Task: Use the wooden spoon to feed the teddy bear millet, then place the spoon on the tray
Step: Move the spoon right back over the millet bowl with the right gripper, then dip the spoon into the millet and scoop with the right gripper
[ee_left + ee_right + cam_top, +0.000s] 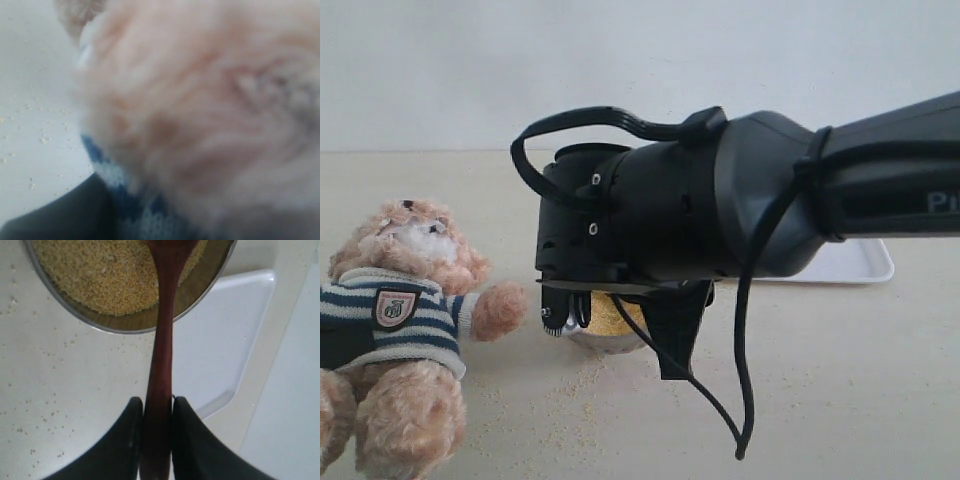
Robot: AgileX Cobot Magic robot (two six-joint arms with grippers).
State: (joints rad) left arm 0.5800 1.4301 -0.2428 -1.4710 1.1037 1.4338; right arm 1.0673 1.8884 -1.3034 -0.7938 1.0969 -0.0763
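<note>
The teddy bear (405, 330) sits at the left in its striped shirt, and its fur (200, 100) fills the left wrist view. My left gripper (165, 200) is shut on the bear. One dark finger (55, 217) shows against the shirt; the other is hidden by fur. My right gripper (157, 405) is shut on the handle of the wooden spoon (162, 340). The spoon's bowl end lies in the millet (110, 275) inside the steel bowl (65, 310). The white tray (215, 340) lies just beyond the bowl. In the exterior view the spoon is hidden.
My right arm (720, 200) reaches across the middle and covers most of the steel bowl (605, 325) and part of the tray (850, 265). Loose millet grains (570, 385) lie scattered on the beige table in front of the bowl and near the bear.
</note>
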